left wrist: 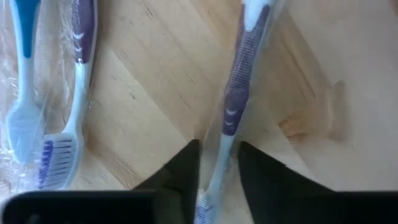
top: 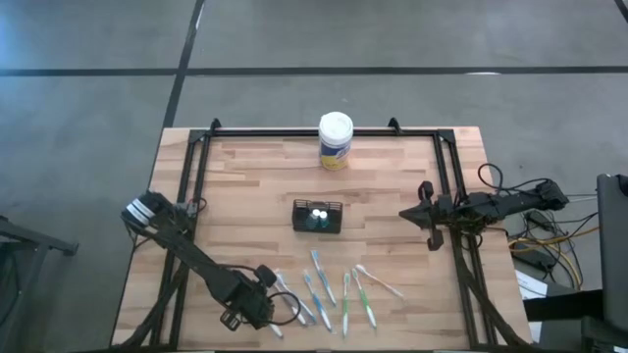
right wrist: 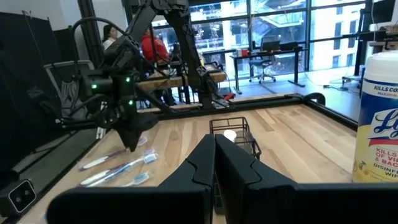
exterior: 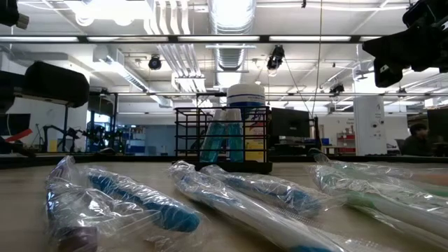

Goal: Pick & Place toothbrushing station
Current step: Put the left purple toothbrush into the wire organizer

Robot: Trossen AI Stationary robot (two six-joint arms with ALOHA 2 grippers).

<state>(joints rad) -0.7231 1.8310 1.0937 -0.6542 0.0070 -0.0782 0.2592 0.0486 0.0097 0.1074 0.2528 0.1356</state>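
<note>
The black wire-mesh caddy (top: 318,217) stands at the table's middle with two white-capped tubes (top: 318,213) upright inside; it also shows in the low view (exterior: 224,140) and the right wrist view (right wrist: 233,134). Several wrapped toothbrushes (top: 329,294) lie flat near the table's near edge. My left gripper (top: 265,291) is low over the leftmost ones and open. Its fingers (left wrist: 186,171) stand on either side of a purple-and-white toothbrush (left wrist: 239,68), pointing down. My right gripper (top: 407,214) is shut and empty, held above the table's right side. My left gripper comes from above with one finger on each side of the purple toothbrush's neck (left wrist: 222,134), lying across the brush. The brush lies on the table in its clear wrapper. I cannot tell whether the fingers touch the brush or the wrapper.
A white-lidded canister with a yellow label (top: 336,140) stands at the far edge behind the caddy. Two more wrapped brushes (left wrist: 74,93) lie just beside my left gripper. A black frame rail (top: 324,131) runs around the tabletop. People sit in the room beyond the table (right wrist: 149,46).
</note>
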